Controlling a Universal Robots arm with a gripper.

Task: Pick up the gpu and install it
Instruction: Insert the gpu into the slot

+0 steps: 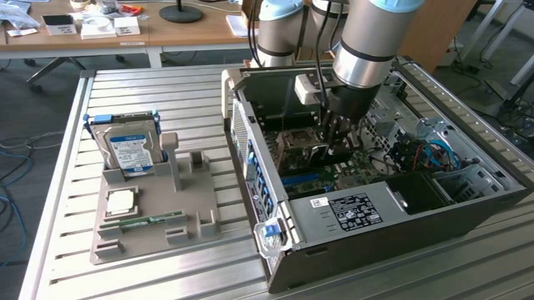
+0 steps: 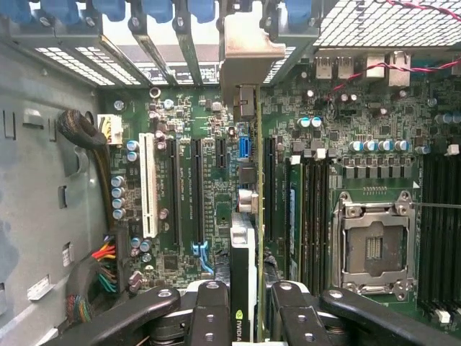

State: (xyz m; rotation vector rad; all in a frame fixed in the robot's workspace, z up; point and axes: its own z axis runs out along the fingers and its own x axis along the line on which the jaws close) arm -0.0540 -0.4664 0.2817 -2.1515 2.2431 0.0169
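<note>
My gripper reaches down into the open computer case, just above the motherboard. In the wrist view the gpu shows edge-on between the two black fingers: a thin green board with a black shroud and a logo. Its silver bracket points toward the case's rear slot openings. The gripper is shut on the gpu. The card hangs over the black expansion slots, roughly in line with one of them; whether it touches the slot I cannot tell.
A white slot and memory slots flank the card, and an open CPU socket lies further over. Outside the case, a grey fixture holds a hard drive, a processor and a memory stick.
</note>
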